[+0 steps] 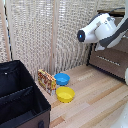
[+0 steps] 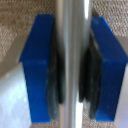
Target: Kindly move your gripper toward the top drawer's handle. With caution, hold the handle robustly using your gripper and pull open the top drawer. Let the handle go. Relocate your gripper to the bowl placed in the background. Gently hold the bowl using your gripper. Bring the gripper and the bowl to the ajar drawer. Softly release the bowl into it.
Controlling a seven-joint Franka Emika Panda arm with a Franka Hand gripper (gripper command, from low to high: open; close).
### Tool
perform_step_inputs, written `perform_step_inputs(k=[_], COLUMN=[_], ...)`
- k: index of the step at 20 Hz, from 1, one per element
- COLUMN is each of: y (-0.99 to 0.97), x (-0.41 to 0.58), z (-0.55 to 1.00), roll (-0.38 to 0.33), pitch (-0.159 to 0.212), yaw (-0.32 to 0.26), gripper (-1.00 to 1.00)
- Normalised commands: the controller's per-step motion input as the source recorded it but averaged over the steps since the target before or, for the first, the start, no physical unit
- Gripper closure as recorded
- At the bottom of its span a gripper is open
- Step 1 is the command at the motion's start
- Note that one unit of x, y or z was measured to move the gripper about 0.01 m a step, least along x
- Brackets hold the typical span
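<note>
While the handle (image 2: 73, 64) is sitting squeezed between the blue fingertips (image 2: 41, 70), you are looking at the gripper (image 2: 73, 75) clamped on that silver bar, both dark pads pressing against it in the wrist view. You are, by my reading, working the grasp-and-pull step. The top drawer (image 1: 111, 60) is lying at about three o'clock in the exterior view, where the white arm (image 1: 102, 29) is reaching in above it; whether the drawer is open at all, you cannot tell from here.

What is coming next is probably a steady, straight pull, keeping the squeeze firm so the bar is not slipping.

The bowl (image 1: 62, 78) is waiting at about six o'clock on the wooden floor, just behind the yellow bowl (image 1: 65, 94) and just beside the snack box (image 1: 46, 81).
</note>
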Motion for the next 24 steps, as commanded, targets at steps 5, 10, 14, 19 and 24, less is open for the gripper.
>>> perform_step_inputs(k=[5, 10, 14, 19, 24], y=[0.92, 0.89, 0.28, 0.04, 0.34], x=[0.186, 0.090, 0.047, 0.022, 0.075], z=[0.04, 0.01, 0.00, -0.02, 0.00], roll=[-0.068, -0.086, -0.036, 0.000, -0.003], pitch=[0.065, 0.055, 0.023, 0.003, 0.001], yaw=[0.000, 0.003, 0.076, 0.096, 0.122], gripper=[1.00, 1.00, -1.00, -1.00, -1.00])
